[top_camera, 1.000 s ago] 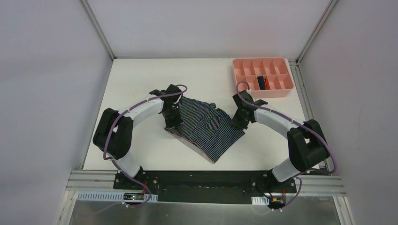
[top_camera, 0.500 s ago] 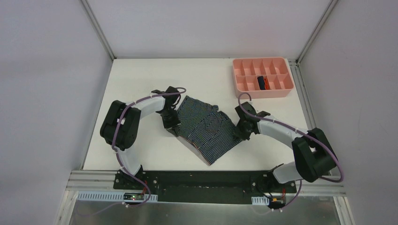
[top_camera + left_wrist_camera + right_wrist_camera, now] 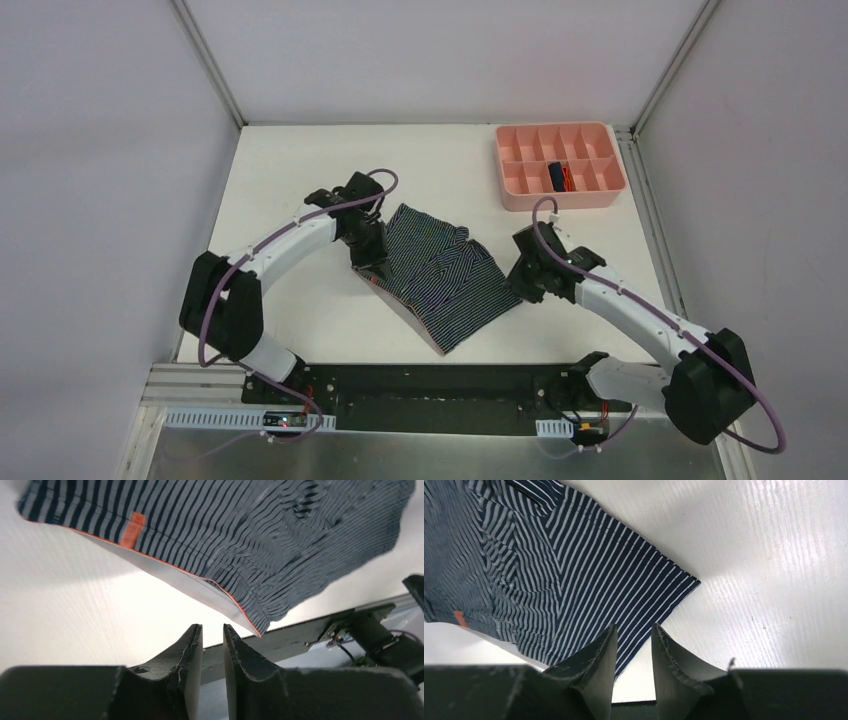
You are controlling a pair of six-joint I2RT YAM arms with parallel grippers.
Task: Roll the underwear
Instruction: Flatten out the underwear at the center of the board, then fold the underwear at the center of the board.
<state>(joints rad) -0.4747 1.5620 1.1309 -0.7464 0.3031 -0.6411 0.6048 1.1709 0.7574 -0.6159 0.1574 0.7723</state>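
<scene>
mid-surface (image 3: 290, 160), the striped underwear (image 3: 440, 275) lies spread flat, one corner pointing toward the arm bases. a pale waistband (image 3: 170, 575) with orange edging runs along its left side. small orange tag (image 3: 132, 529) on the stripes next to that band. left hand (image 3: 372, 262) at the waistband's far end; in its wrist view it is clear of the cloth, jaws a narrow slit apart, nothing between. right hand (image 3: 525, 280) just off the cloth's right corner, jaws parted a little wider, also empty. far-right corner: pink compartment tray (image 3: 560, 200), well apart from the striped piece. navy underwear (image 3: 557, 176) bundled small in a near-row compartment, orange trim showing.
</scene>
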